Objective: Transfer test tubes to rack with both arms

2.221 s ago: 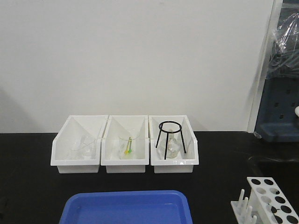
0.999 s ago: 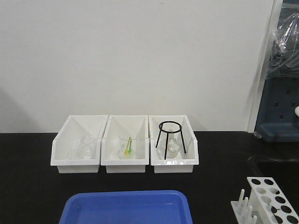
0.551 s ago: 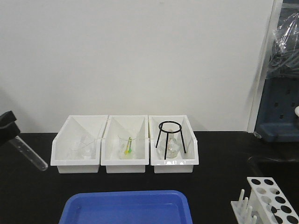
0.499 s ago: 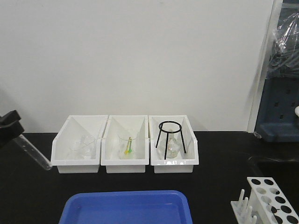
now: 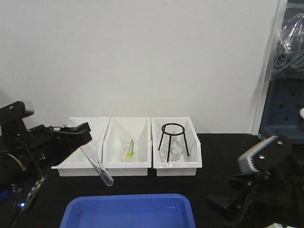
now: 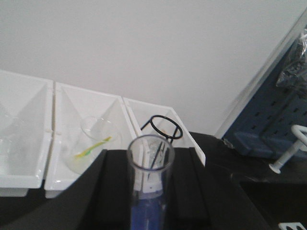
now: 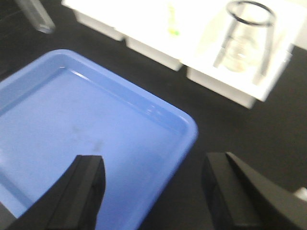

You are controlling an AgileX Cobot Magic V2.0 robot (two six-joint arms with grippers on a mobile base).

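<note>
A clear test tube [image 5: 97, 164] hangs tilted in front of the left bin, rounded end down to the right, above the black table. My left gripper [image 5: 80, 134] is shut on its upper part. In the left wrist view the tube's open mouth [image 6: 150, 154] faces the camera between the dark fingers [image 6: 114, 191] of the left gripper [image 6: 150, 196]. My right gripper [image 7: 153, 184] is open and empty above the right edge of the blue tray [image 7: 72, 124]; the tube's end [image 7: 37, 17] shows at top left. In the front view the right arm [image 5: 259, 190] hides the rack.
Three white open-front bins [image 5: 127, 164] line the back wall, holding beakers, one with a yellow-green stick [image 5: 129, 151], and a flask under a black tripod ring [image 5: 173, 137]. The blue tray [image 5: 128, 211] lies at the front. Blue equipment [image 5: 285, 109] stands at the right.
The left arm has come in from the left, carrying the tube rightward to the front of the left bin. The right arm has come into view and now covers the rack.
</note>
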